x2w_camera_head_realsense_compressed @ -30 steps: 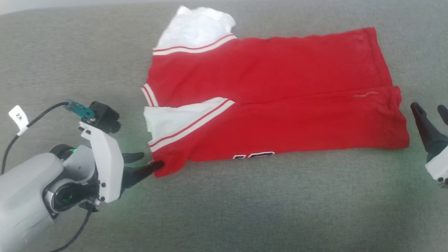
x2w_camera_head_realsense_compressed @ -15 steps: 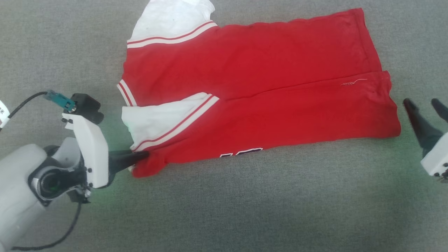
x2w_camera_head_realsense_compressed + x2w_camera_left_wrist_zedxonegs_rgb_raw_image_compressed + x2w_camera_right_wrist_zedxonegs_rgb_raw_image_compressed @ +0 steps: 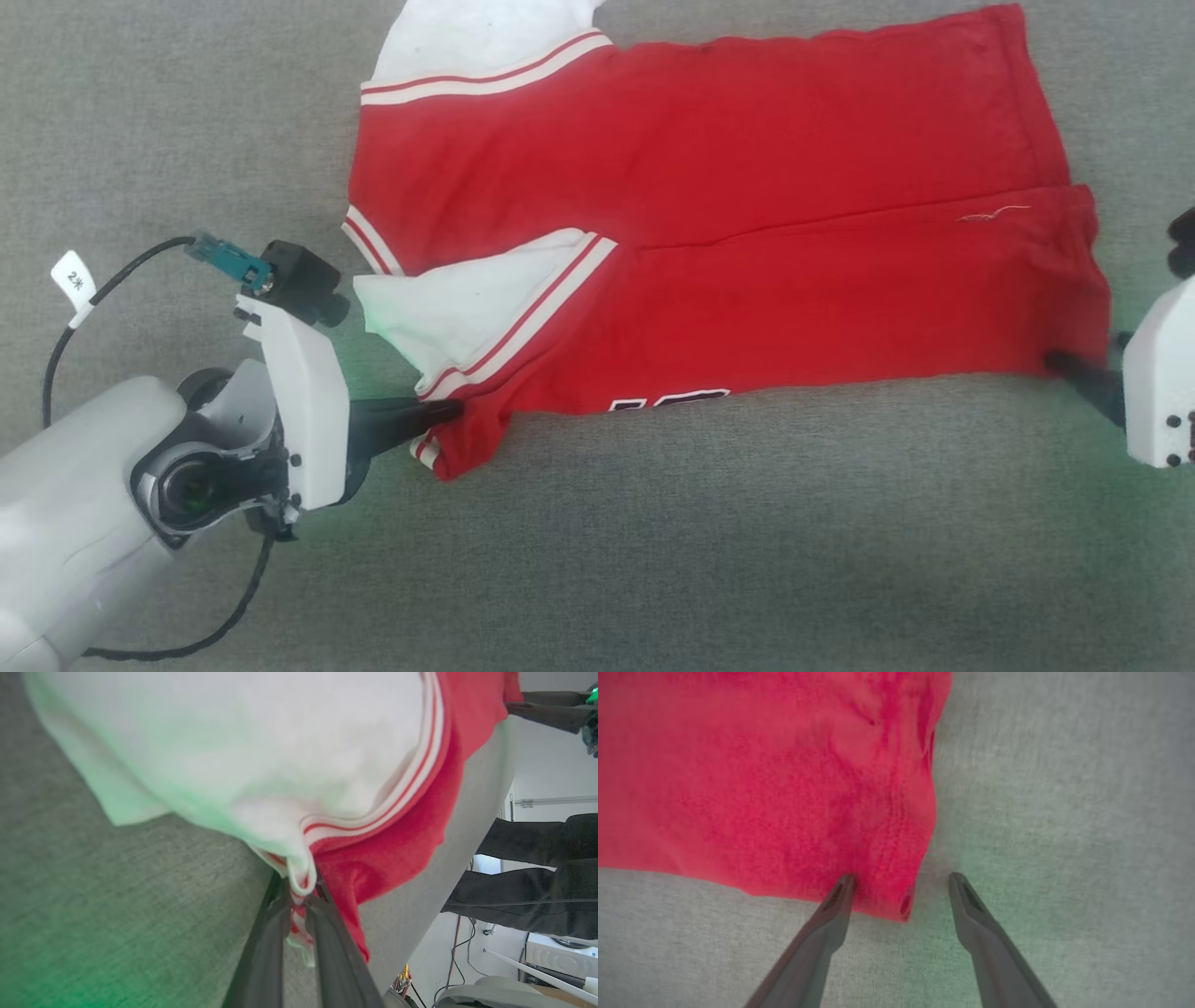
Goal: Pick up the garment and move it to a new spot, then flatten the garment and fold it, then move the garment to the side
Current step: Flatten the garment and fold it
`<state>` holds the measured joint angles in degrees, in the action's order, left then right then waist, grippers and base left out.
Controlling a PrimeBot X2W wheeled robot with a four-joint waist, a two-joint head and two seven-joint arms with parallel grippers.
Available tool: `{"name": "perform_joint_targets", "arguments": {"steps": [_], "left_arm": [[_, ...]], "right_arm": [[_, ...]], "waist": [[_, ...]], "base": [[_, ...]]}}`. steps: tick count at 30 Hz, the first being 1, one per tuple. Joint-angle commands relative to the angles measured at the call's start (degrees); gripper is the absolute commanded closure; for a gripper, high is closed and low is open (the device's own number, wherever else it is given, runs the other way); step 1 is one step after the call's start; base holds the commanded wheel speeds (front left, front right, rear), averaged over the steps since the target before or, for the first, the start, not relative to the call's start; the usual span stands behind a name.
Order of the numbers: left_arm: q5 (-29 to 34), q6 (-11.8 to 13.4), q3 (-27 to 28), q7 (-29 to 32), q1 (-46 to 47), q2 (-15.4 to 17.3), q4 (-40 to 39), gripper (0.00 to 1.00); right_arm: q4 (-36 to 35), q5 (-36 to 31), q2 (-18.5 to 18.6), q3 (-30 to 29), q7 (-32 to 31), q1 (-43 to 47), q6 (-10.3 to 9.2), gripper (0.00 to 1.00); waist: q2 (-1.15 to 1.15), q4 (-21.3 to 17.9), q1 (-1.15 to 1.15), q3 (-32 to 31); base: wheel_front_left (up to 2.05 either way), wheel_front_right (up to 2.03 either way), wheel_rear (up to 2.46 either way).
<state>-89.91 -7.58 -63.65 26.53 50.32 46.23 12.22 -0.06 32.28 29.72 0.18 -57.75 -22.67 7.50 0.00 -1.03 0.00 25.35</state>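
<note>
Head view: the garment (image 3: 728,233) lies folded lengthwise across the upper middle of the frame on the grey fabric surface (image 3: 653,560). Its white sleeves with striped trim are at the left and its hem is at the right. Part of a white-and-black emblem (image 3: 667,401) peeks out along its lower edge. The left gripper (image 3: 448,411) reaches from the lower left, its fingers clenched on the garment's lower-left corner. In the left wrist view the two dark fingers (image 3: 275,914) press together, with a bunch of white, red-striped fabric pinched between them. In the right wrist view the right gripper (image 3: 900,879) sits at the garment's lower-right corner with its fingers spread apart and gripping nothing. One fingertip rests on the red cloth, the other is over the bare grey surface, and the corner lies between them.
</note>
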Motion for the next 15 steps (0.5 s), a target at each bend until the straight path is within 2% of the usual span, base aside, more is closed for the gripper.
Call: {"name": "perform_joint_targets", "arguments": {"steps": [1, 2, 3, 4, 5, 10, 15], "left_arm": [[0.49, 0.24, -0.96, -0.22, -0.76, -1.27, 0.27, 1.0], [0.68, 0.24, -0.92, -0.35, -0.61, -1.56, 0.23, 1.0], [0.93, 0.24, -0.89, -0.68, -0.45, -1.78, 0.19, 1.0], [1.08, 0.23, -0.84, -0.89, -0.32, -1.93, 0.17, 1.0], [1.17, 0.23, -0.84, -1.15, -0.24, -2.16, 0.12, 1.0], [2.31, 0.23, -0.54, -3.27, -0.55, -1.97, -0.12, 1.0], [3.02, 0.2, -0.5, -5.5, -2.0, 0.25, -1.87, 1.0]], "right_arm": [[0.34, -0.07, -0.17, 0.67, -1.82, -0.71, -0.01, 0.0], [0.67, -0.01, -0.33, 0.81, -2.96, -0.91, -0.01, 0.0], [1.01, -0.16, -0.58, 0.7, -3.51, -0.91, -0.01, 0.51], [1.22, -0.38, -0.7, 0.63, -3.87, -0.83, -0.01, 0.81], [1.37, -0.6, -0.66, 0.43, -3.94, -0.78, -0.01, 1.0], [1.47, -0.04, -0.53, -1.12, -3.83, 1.31, -0.02, 1.0], [-0.8, 0.85, 1.15, -2.77, -3.32, 5.34, -0.02, 1.0]], "waist": [[0.0, 0.46, 0.0, 0.38], [0.0, 0.74, 0.0, 0.5], [0.0, 0.99, 0.0, 0.58], [0.0, 1.19, 0.0, 0.65], [0.0, 1.41, 0.0, 0.72], [0.0, 1.92, 0.0, -0.22], [0.0, 1.87, 0.0, -2.95]], "base": [[0.0, 0.0, 0.0], [0.0, 0.0, 0.0], [0.0, 0.0, 0.0], [0.0, 0.0, 0.0], [0.0, 0.0, 0.0], [0.0, 0.0, 0.0], [0.0, 0.0, 0.0]]}}
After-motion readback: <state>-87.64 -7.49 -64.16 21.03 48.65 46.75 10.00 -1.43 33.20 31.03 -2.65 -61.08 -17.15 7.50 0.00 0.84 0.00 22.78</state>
